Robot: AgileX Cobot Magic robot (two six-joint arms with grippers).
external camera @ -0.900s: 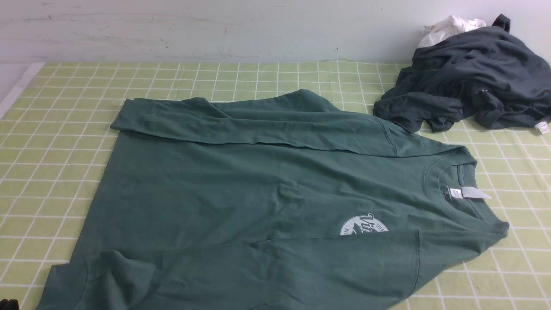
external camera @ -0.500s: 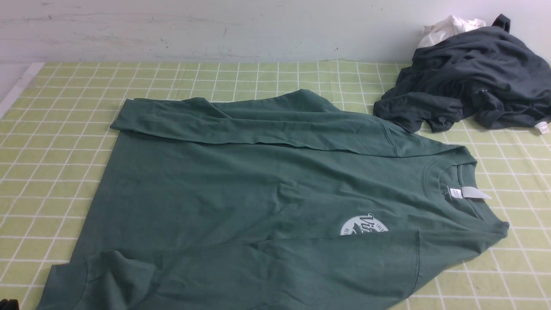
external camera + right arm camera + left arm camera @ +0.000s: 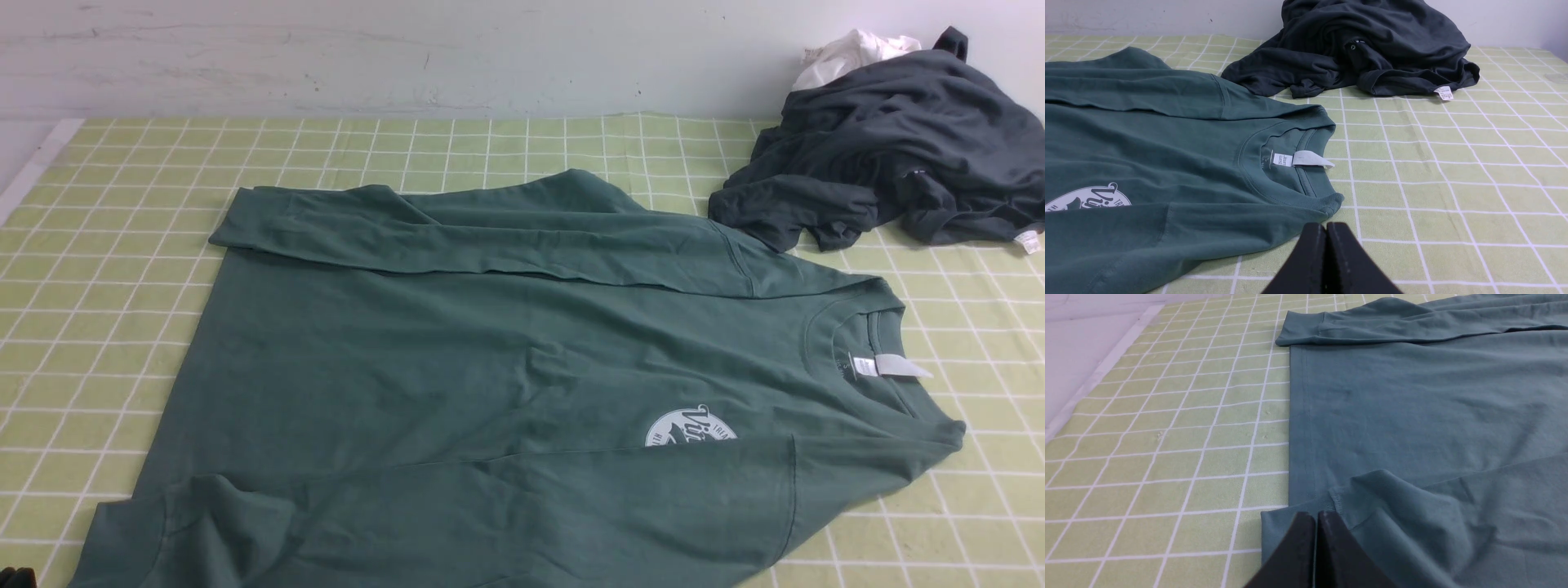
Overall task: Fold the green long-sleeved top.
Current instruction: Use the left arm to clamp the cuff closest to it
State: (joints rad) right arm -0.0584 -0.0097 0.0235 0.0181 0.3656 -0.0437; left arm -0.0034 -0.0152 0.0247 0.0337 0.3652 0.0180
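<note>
The green long-sleeved top (image 3: 490,367) lies flat on the checked cloth with its neck to the right. Both sleeves are folded across the body. The white neck label (image 3: 894,367) and part of the round logo (image 3: 690,426) show. In the left wrist view my left gripper (image 3: 1316,514) is shut, its tips over the near sleeve's ribbed cuff (image 3: 1286,528) at the hem corner of the top (image 3: 1412,408). In the right wrist view my right gripper (image 3: 1326,224) is shut and empty over bare cloth, just short of the collar of the top (image 3: 1147,134).
A dark charcoal garment (image 3: 890,155) is heaped at the back right, touching the top's far shoulder, with a small white cloth (image 3: 849,51) behind it. The green checked tablecloth (image 3: 122,163) runs to a white wall at the back and a pale edge at the left.
</note>
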